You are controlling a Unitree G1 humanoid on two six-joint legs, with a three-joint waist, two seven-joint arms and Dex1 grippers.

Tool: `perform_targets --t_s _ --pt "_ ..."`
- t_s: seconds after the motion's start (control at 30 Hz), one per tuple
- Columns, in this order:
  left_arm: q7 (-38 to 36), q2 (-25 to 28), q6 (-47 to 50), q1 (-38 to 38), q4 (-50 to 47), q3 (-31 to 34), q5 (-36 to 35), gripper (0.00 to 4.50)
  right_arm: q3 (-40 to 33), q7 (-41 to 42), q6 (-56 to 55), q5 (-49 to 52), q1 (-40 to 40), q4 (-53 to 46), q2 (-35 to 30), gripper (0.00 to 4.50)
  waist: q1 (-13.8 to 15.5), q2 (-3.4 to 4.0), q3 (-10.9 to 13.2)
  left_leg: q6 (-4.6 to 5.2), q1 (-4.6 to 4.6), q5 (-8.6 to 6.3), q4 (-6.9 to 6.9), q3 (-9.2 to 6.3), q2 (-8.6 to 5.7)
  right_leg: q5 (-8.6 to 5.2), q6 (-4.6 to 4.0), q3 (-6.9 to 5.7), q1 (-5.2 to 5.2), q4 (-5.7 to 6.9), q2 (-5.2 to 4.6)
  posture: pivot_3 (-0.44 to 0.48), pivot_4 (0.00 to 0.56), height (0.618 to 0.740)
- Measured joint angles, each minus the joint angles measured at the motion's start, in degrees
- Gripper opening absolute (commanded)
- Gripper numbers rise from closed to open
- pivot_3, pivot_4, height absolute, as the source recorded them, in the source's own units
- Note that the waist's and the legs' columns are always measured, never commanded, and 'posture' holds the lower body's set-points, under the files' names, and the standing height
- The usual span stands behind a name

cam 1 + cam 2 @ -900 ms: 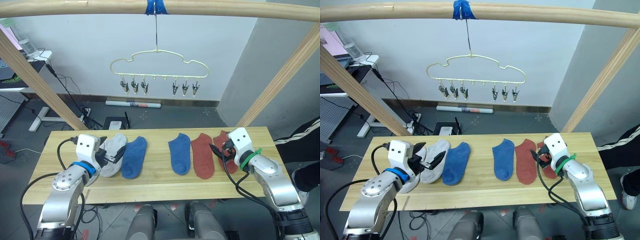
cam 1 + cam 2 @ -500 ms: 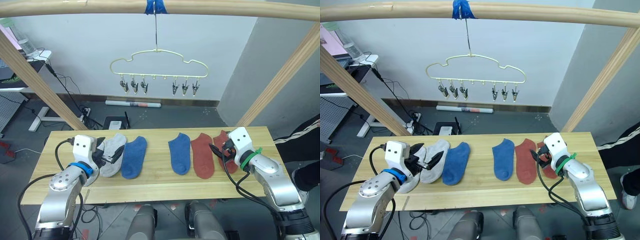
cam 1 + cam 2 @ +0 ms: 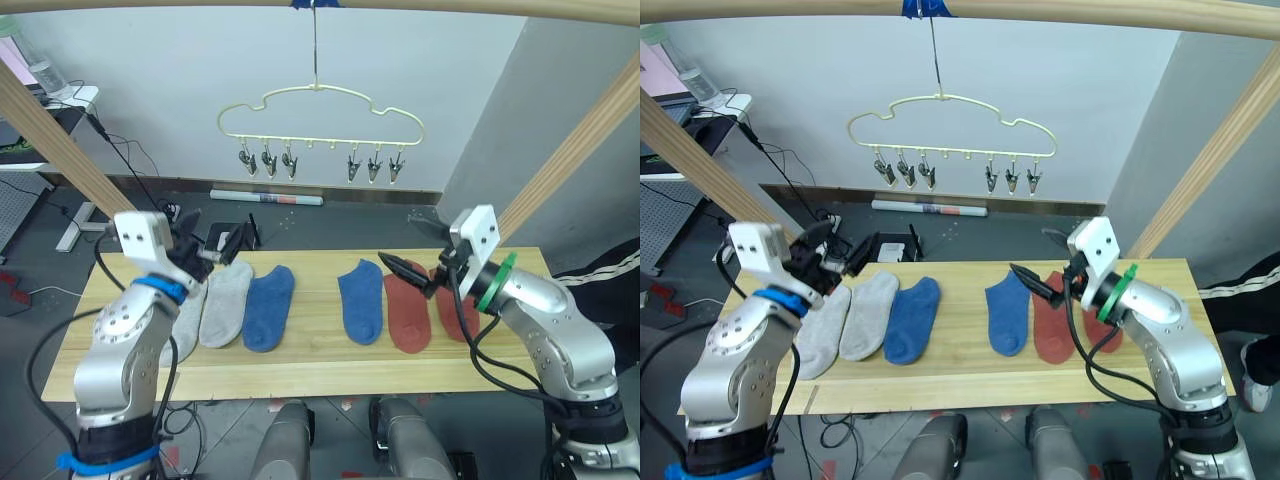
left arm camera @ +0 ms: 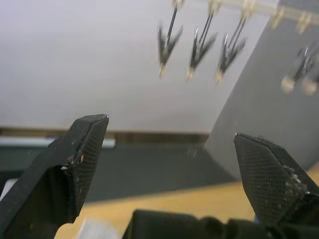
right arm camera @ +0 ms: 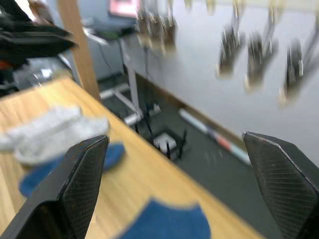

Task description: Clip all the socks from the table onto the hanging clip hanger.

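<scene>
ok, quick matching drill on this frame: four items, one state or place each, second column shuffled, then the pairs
1. left tool
2. clip hanger
3. blue socks
4. rust red socks

A. hanging from the pole, clips bare
B. flat on the table, beside the right tool
C. open, raised, holding nothing
D. flat mid-table, between grey and red

Pairs: 1-C, 2-A, 3-D, 4-B

Silver-grey metallic jointed arms, white boxy wrist housings, blue ring band on left wrist, green ring band on right wrist, looping black cables, black textured two-fingered left gripper point(image 3: 208, 237) and right gripper point(image 3: 409, 244)
</scene>
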Motion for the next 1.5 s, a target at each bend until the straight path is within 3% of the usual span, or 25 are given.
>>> perform_targets --t_s 0.27,0.93,1.33,1.5 --pt "3.9 -1.8 -2.8 -10.8 10.8 -2.1 3.9 4.47 0.3 -2.8 1.9 1.0 -3.3 0.2 2.0 4.50 -0.1 -0.08 0.2 -0.02 -0.10 -0.02 -0.04 -0.01 -0.01 0.07 -0.11 0.00 -0.11 -0.03 -0.02 0.038 0.305 0.740" --pt "-1.0 -1.7 -14.2 -21.8 30.8 -4.9 8.7 4.47 2.4 -1.2 -0.4 3.0 -10.0 -1.8 2.6 4.50 -1.2 -0.08 0.5 -0.03 -0.59 -0.03 0.04 -0.15 -0.04 0.07 -0.12 -0.15 -0.34 -0.20 -0.07 0.000 0.318 0.740" --pt "-2.0 -1.6 -17.8 -24.6 34.9 -4.9 9.8 4.47 4.2 0.4 -4.0 1.5 -10.3 -1.8 1.7 4.50 -1.6 -0.14 1.2 -0.04 -0.61 -0.02 0.03 -0.26 -0.04 0.08 -0.12 -0.16 -0.39 -0.19 -0.07 0.001 0.317 0.740" --pt "-2.0 -1.6 -17.7 -24.3 34.5 -4.8 9.7 3.38 4.5 0.3 -5.2 1.2 -10.3 -1.8 1.9 4.50 -1.6 -0.19 1.2 -0.12 -0.79 0.02 0.06 -0.24 -0.04 0.08 -0.12 -0.14 -0.62 -0.12 -0.09 0.004 0.315 0.740"
